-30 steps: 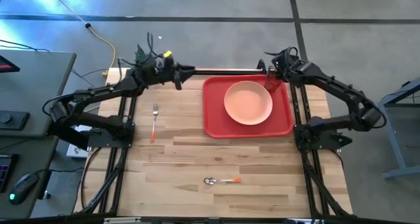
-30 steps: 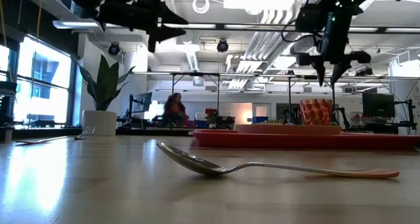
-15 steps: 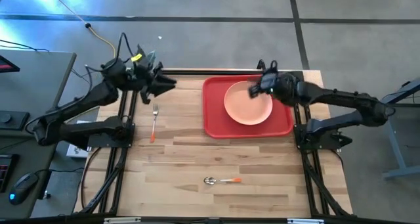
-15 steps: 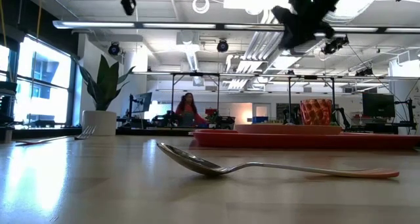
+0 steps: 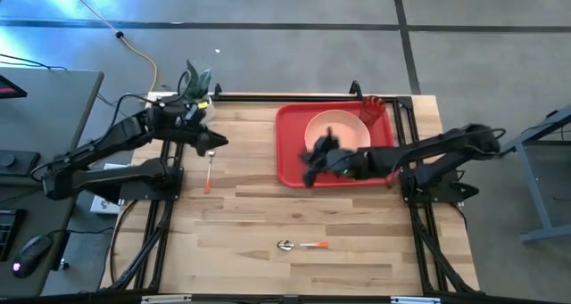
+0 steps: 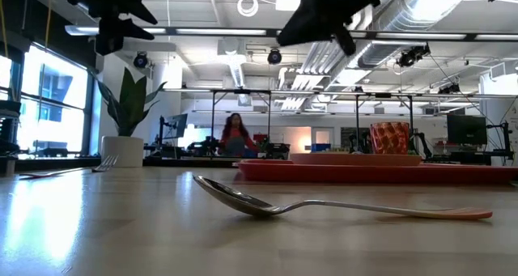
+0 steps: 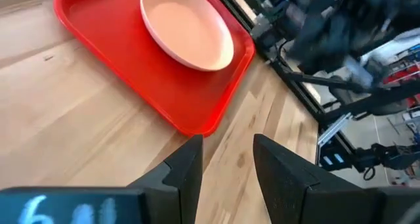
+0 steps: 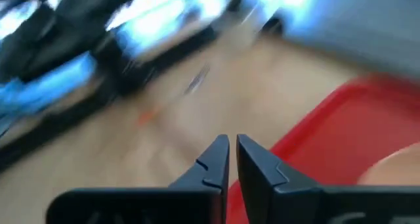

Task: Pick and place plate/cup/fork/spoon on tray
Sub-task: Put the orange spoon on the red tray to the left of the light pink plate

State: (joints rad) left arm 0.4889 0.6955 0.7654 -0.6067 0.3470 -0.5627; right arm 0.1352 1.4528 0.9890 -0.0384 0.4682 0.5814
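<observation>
Round matte peach plate point(image 5: 337, 131) on glossy red round-cornered tray point(image 5: 290, 148)

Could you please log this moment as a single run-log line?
plate, cup: on tray | fork, spoon: on table | left gripper: open above fork | right gripper: over tray

Plate point(image 5: 336, 133) and cup point(image 5: 371, 110) on tray point(image 5: 290, 166)

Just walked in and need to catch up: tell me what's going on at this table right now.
A two-armed robot is loading a red tray. The plate and cup already sit on it; the fork and spoon lie on the bare table. The right gripper hangs over the tray's left part, holding nothing, fingers nearly closed. The left gripper hovers above the fork's tines, fingers apart, also empty.
</observation>
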